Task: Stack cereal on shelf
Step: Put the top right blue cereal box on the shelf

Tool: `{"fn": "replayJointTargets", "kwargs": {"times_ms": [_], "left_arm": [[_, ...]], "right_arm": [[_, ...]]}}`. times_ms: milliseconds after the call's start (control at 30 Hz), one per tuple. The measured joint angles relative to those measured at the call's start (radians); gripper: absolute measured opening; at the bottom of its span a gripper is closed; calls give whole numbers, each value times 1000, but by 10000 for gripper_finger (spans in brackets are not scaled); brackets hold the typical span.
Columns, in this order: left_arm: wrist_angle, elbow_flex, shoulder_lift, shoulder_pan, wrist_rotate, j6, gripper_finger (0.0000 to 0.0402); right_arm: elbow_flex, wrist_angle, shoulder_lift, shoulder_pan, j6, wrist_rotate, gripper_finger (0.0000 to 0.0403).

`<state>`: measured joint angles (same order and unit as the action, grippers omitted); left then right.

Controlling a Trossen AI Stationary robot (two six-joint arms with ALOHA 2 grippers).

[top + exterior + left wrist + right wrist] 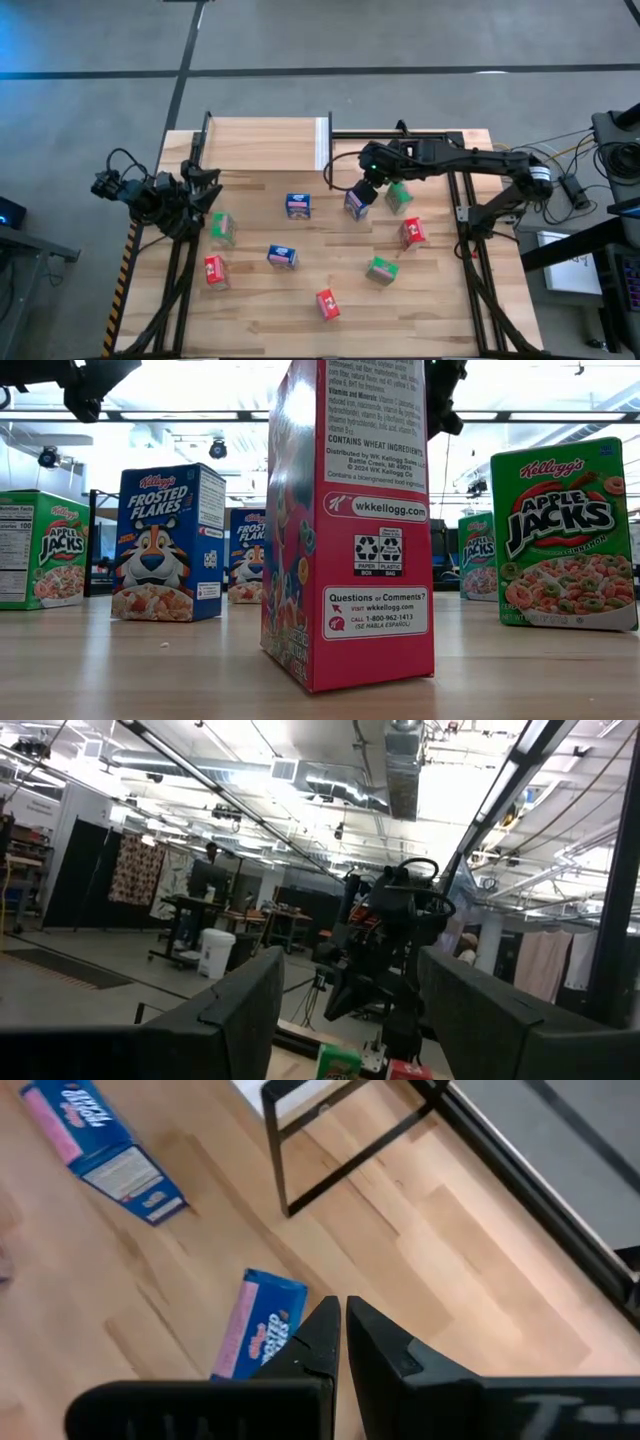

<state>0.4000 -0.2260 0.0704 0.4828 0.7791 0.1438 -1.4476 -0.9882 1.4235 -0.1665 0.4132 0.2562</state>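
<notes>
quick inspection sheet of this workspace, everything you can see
surface: light wooden tabletop, boxes scattered over it
job's things: three red, three green and three blue cereal boxes on the tabletop; shelf at the far edge holds none
clutter: nothing seen
grippers: left claw open, off by the table's left edge; right claw shut, empty, above a blue box
cables: loose wires right of the table
surroundings: grey floor; workshop room behind
</notes>
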Motion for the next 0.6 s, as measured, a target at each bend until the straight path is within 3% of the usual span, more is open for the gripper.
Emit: {"fn": "replayJointTargets", "kwargs": {"times_ms": [600], "left_arm": [[-3, 0, 10, 0, 0, -25, 215]], "right_arm": [[1, -8, 0, 0, 165, -75, 13]]}}
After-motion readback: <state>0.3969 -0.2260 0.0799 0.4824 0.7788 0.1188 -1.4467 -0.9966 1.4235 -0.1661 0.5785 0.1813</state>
